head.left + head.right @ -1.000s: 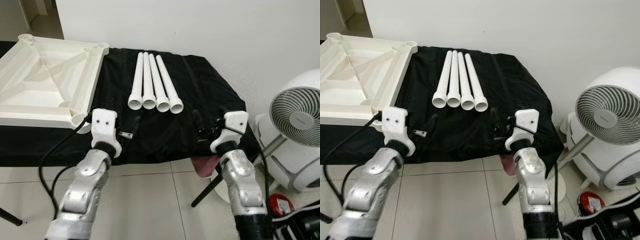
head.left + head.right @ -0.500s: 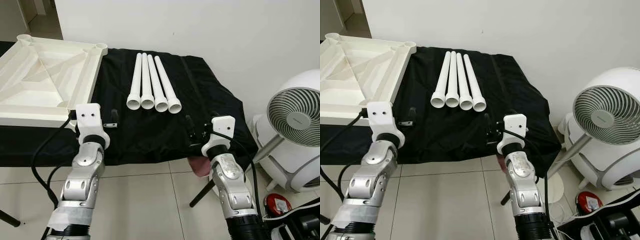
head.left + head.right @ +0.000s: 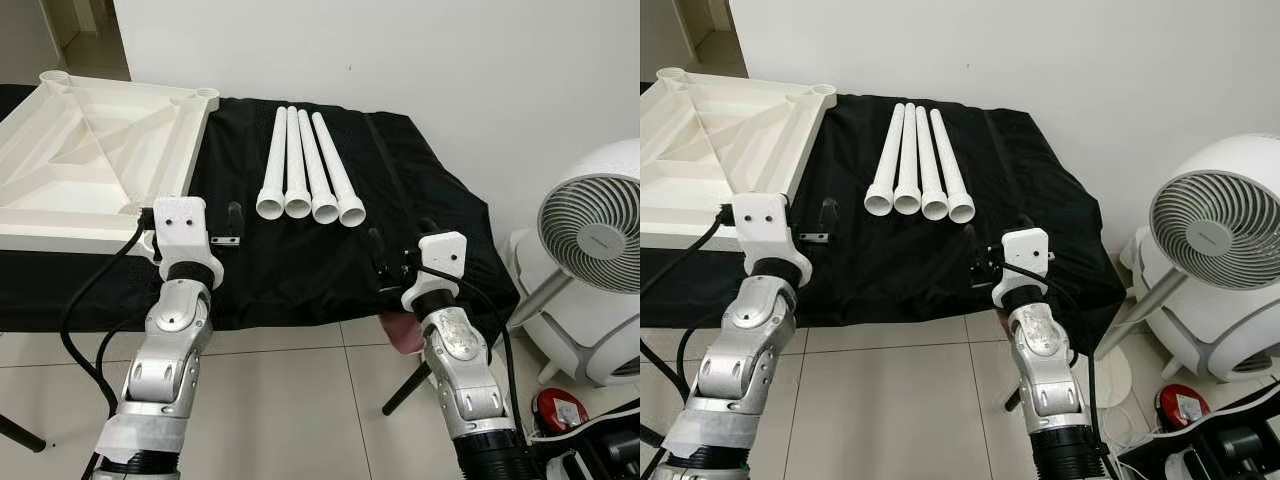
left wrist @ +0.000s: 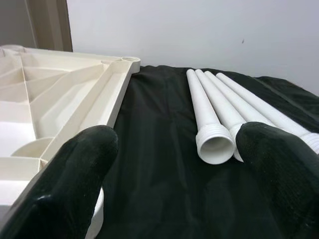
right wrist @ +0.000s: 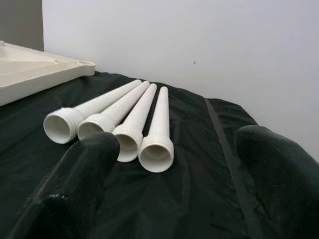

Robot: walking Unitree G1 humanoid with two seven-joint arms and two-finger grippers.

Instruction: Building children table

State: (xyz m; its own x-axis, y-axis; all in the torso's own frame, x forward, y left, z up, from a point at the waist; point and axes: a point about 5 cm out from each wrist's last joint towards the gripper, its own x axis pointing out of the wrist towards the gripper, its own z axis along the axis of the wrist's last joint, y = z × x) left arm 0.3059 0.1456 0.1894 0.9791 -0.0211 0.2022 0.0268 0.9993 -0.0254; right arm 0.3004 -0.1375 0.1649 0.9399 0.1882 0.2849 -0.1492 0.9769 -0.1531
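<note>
Upturned white tabletop (image 3: 100, 150) lies underside-up at the robot's left on the black cloth (image 3: 300, 260), corner sockets showing; its near corner sits well back from the cloth edge just beside the left wrist. Four white table legs (image 3: 305, 165) lie side by side mid-cloth, touching one another, threaded open ends toward the robot. Left gripper (image 3: 232, 225) hovers low over the cloth between the tabletop's near edge and the legs, fingers (image 4: 75, 189) spread wide, nothing between them; the left wrist view looks straight at the mouth of the leftmost leg (image 4: 215, 147). Right gripper (image 3: 385, 262) hangs near the cloth's front edge, short of the rightmost leg (image 5: 157, 149), fingers (image 5: 75, 199) likewise apart and empty. White fan (image 3: 590, 270) on the floor well off to the right, clear of the work. Judgement: assembly not begun, step in hand is the first leg pickup. The legs are smooth and round, so they will likely roll. Take an outer leg, not an inner one, so a finger has room on the free side. Close across the shaft just behind the threaded collar, squarely, with fingers low enough to pass the widest part. Lift straight up to avoid nudging its neighbours, then carry threads-first to a corner socket and start the turn with the axes lined up to avoid cross-threading
</note>
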